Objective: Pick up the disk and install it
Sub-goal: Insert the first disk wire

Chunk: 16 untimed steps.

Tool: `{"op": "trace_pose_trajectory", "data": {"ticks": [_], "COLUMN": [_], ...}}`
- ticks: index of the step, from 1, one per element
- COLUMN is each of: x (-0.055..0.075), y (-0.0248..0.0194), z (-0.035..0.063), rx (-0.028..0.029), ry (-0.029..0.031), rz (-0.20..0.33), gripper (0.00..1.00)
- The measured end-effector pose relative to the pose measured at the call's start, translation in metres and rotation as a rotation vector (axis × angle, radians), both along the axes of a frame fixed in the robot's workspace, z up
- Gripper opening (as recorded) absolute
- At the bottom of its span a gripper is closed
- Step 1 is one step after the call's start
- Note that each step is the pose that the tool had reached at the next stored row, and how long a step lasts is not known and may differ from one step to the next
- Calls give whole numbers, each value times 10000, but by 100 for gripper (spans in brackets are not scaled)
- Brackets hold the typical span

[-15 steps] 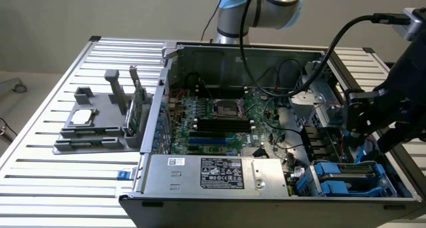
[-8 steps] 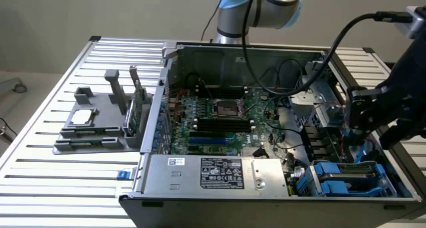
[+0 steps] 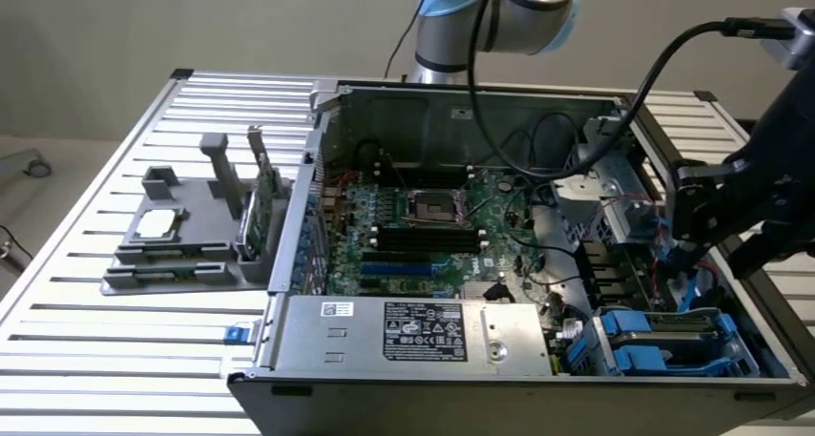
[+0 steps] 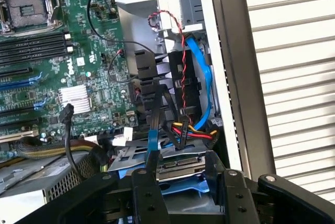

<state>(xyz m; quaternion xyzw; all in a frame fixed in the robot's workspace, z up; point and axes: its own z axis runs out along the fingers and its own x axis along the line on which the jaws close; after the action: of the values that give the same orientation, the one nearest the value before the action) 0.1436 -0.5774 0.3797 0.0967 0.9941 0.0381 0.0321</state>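
Gripper (image 4: 189, 178) spread wide above the disk (image 4: 180, 166).
We see it, blue-framed, in a corner bay of the case (image 3: 382, 407) at the exterior view's right, cables (image 4: 183, 130) beside it.

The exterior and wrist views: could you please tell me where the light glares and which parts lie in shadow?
Exterior view: the table slats glare white nearest the camera, while the case is dimmer inside. Wrist view: the slats wash out to white; the disk looks dim beyond the dark, open jaws.
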Motion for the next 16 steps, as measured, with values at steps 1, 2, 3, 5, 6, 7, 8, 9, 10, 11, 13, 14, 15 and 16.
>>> {"op": "trace_pose_trajectory", "data": {"ticks": [1, 2, 3, 5, 6, 7, 8, 9, 10, 11, 13, 14, 15, 16], "x": [10, 18, 22, 23, 24, 24, 24, 24, 24, 24, 24, 24, 23, 23], "y": [1, 2, 2, 1, 1, 2, 1, 1, 1, 1, 2, 1, 0, 0], "z": [0, -3, -9, -26, -40, -54, -68, -82, -97, -111, -130, -139, -145, -149], "rx": [14, 21, 23, 19, 22, 22, 22, 21, 21, 21, 21, 16, 7, -7], "ry": [0, 0, 0, 0, 0, -1, -1, -1, -1, -1, -1, 7, 26, 49], "rz": [-9, -29, -73, -286, -465, -661, -840, -1020, -1200, -1374, -1637, -1709, -1745, -1756], "gripper": [48, 48, 48, 48, 48, 48, 48, 48, 48, 48, 48, 48, 48, 48]}}
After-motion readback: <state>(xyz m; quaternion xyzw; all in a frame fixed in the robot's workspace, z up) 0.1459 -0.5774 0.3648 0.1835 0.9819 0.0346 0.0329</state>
